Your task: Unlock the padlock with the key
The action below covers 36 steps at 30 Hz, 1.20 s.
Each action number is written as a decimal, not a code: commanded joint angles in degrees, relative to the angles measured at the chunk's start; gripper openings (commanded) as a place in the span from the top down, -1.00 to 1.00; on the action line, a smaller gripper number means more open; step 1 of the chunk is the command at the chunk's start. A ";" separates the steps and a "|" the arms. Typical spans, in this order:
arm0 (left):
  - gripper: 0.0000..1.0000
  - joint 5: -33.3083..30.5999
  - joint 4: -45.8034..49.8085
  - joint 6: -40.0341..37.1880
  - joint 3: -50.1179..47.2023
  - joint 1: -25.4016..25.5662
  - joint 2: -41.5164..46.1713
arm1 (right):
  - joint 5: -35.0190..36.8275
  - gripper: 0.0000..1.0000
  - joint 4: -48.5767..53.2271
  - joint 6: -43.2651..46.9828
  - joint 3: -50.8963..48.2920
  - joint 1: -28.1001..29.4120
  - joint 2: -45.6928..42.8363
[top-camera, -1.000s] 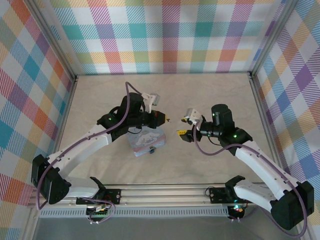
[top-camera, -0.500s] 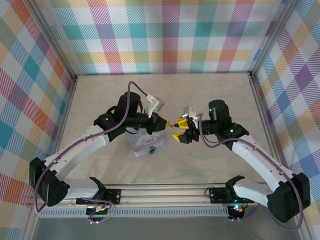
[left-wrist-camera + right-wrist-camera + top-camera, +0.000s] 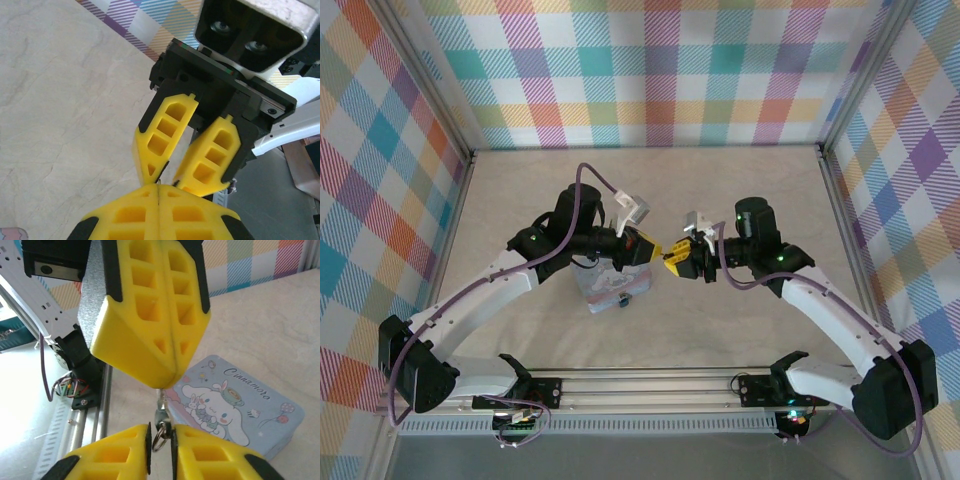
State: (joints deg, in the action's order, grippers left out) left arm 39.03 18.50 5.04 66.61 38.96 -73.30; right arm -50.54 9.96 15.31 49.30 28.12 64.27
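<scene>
From above, the two arms reach inward over the pale worktop [image 3: 740, 190] and meet tip to tip just right of the tin. The left claw [image 3: 656, 250] points right with its yellow fingers pressed together. The right claw [image 3: 667, 256] points left, its tips right against the left one's. The pale blue tin [image 3: 605, 283] lies flat on the worktop, partly under the left wrist. The padlock [image 3: 624, 299] shows as a small dark-and-blue speck at the tin's near edge, apart from both claws. The key is too small to make out from here.

In the left wrist view, the left claw [image 3: 159, 188] sits at the bottom of the picture, its two yellow fingers closed flush along one seam. Opposite, the right claw [image 3: 164, 179] comes down in a narrow V, its tips almost touching the left claw's tips. The marbled worktop [image 3: 60, 100] lies behind them.

In the right wrist view, the left claw [image 3: 165, 383] hangs from the top, its fingers shut. The key [image 3: 161, 407], a thin metal sliver, sticks out from their tip. The key's small ring sits lower, in the narrow gap between the fingers of the right claw [image 3: 160, 431]. I cannot tell whether those fingers press on the ring or only bracket it. Behind, the tin [image 3: 240, 405] rests on the worktop [image 3: 280, 330], showing its white cartoon animal.
</scene>
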 commanded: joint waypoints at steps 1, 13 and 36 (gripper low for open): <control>1.00 1.26 -0.23 -0.82 1.85 -0.64 0.33 | -3.46 0.74 -0.73 0.05 1.95 -0.13 0.59; 1.00 2.41 -0.83 -0.65 1.68 -0.64 -0.09 | -3.73 0.70 -3.34 -2.19 1.68 -0.08 0.99; 0.19 -9.64 -5.29 9.81 0.63 -2.65 2.45 | 9.63 1.00 0.83 1.84 1.85 1.11 -0.19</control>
State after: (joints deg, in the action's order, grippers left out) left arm 32.91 16.27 10.37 66.61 37.39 -72.64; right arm -45.04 9.10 14.35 49.52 28.62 65.39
